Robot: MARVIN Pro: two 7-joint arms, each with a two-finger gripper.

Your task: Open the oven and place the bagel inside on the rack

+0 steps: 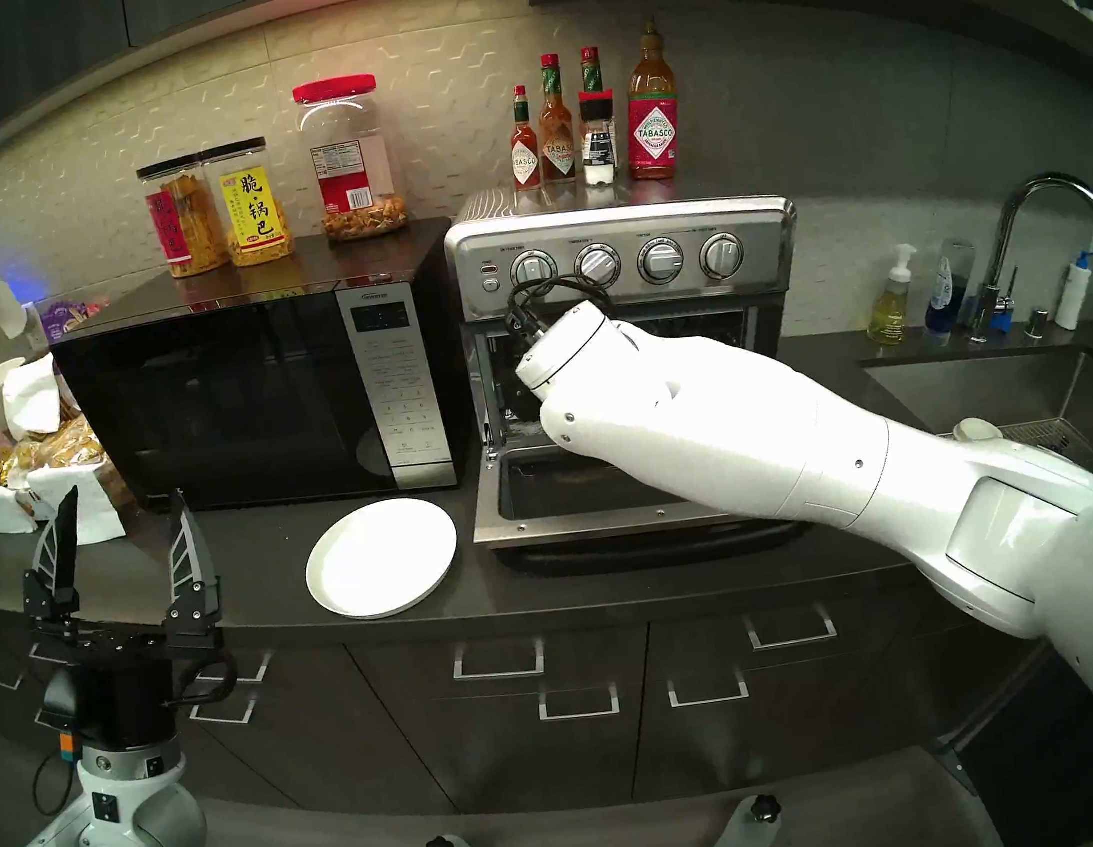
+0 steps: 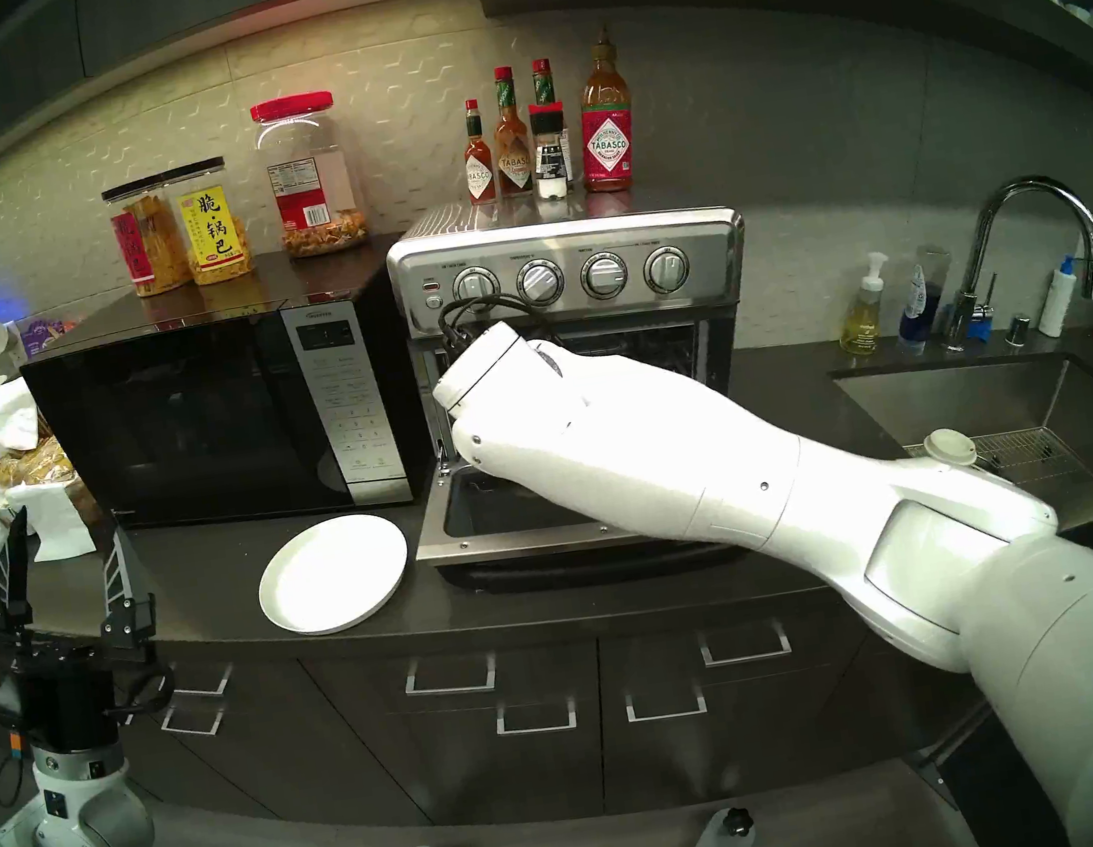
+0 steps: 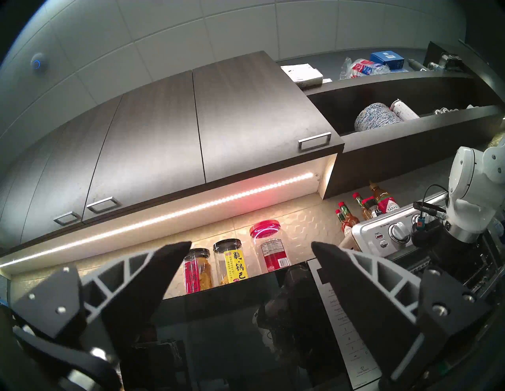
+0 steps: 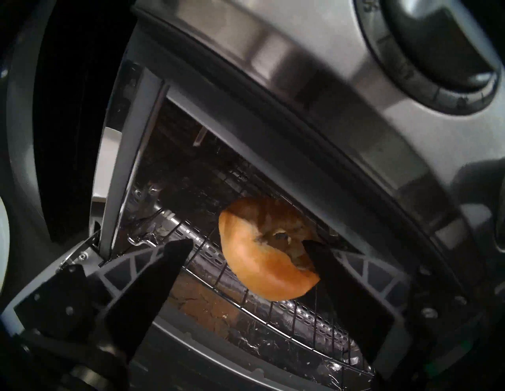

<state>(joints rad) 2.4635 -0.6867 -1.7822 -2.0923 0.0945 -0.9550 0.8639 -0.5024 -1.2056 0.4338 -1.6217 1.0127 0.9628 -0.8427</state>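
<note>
Evidently your right gripper [image 4: 247,244] stood spread wide inside the oven [image 1: 622,261], one finger touching the bagel [image 4: 262,251] resting on the rack [image 4: 273,316]; your left gripper [image 1: 126,534] waited open, clear.

I see a black microwave [image 1: 261,403] with three snack jars [image 1: 279,184] on top. A white plate [image 1: 382,558] sits on the dark counter [image 1: 255,558] in front of it. On the far right I see a sink [image 1: 986,385] with a shiny faucet [image 1: 1055,229].
</note>
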